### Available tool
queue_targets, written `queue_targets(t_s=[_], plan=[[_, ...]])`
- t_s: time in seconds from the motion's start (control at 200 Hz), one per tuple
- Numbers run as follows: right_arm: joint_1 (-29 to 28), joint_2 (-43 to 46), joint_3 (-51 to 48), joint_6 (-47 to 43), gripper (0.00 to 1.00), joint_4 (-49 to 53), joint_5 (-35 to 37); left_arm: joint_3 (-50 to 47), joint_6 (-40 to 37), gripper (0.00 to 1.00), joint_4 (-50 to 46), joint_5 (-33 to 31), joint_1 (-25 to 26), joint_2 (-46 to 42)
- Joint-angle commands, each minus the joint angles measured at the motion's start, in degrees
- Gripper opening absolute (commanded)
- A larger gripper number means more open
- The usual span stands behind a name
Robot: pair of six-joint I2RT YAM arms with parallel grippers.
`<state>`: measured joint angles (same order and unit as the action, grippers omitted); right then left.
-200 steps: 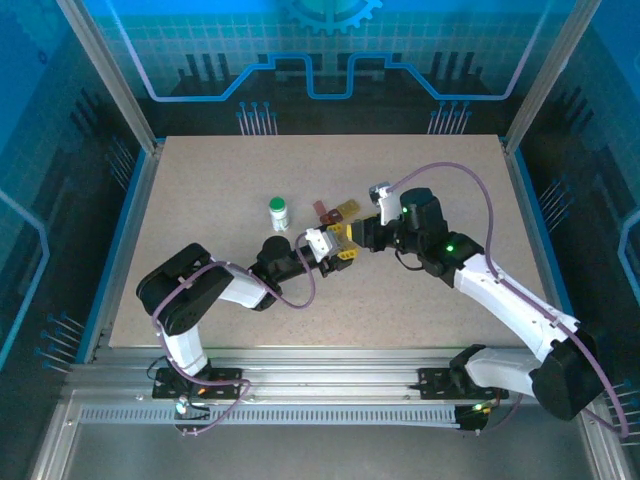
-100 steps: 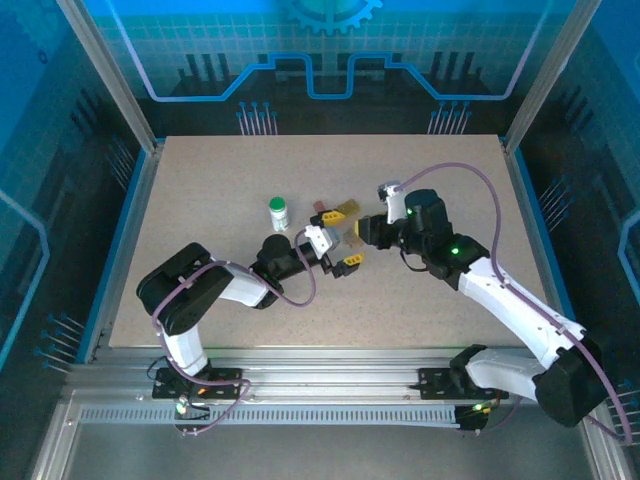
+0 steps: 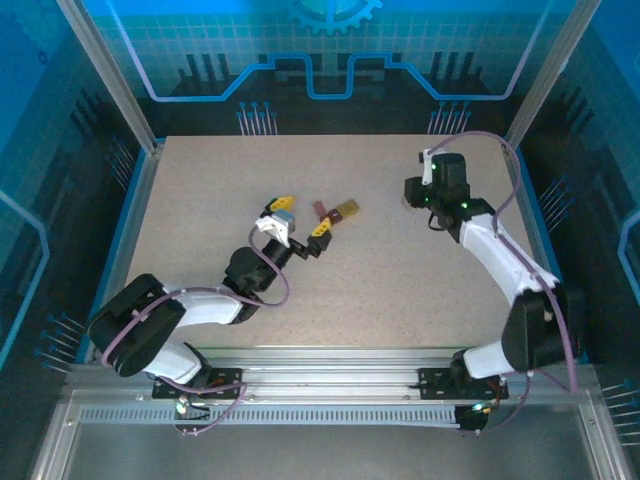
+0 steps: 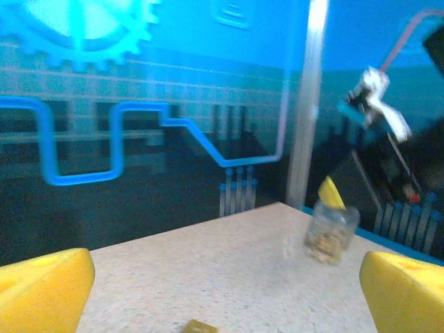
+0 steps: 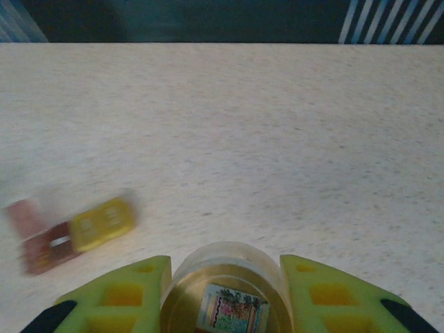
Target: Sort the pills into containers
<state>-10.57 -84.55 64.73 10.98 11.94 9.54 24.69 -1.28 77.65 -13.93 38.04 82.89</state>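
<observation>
Blur smears red box [image 5: 41, 251] and yellow box [image 5: 104, 223]; jar [image 5: 223, 286] cut off below

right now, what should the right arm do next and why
Probably set the small jar down on the table, away from the red box and yellow box. The right jaws are closed on it, and it is held well off to the right of the boxes, too far to tip anything in.

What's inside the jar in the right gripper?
The clear jar in the right gripper shows tan, speckled contents low inside, probably pills. Blur hides their count, and a label covers the end facing the wrist camera.
</observation>
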Motion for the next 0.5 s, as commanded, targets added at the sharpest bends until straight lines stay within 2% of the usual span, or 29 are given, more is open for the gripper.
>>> queue_targets(t_s=[0.0, 0.26, 0.495], plan=[[3.23, -6.97, 4.98, -1.89, 0.00, -3.85, 1.69, -0.69, 7.47, 0.99, -5.75, -10.79, -0.95, -3.65], [6.81, -23.24, 18.72, -0.08, 0.00, -2.36, -1.32, 9.03, 8.96, 0.99, -37.26, -11.15, -2.06, -8.98], [8.00, -34.27, 29.43, 1.21, 0.00, 0.99, -1.56, 10.59, 9.74, 0.99, -38.33, -7.10, -2.31, -8.02]])
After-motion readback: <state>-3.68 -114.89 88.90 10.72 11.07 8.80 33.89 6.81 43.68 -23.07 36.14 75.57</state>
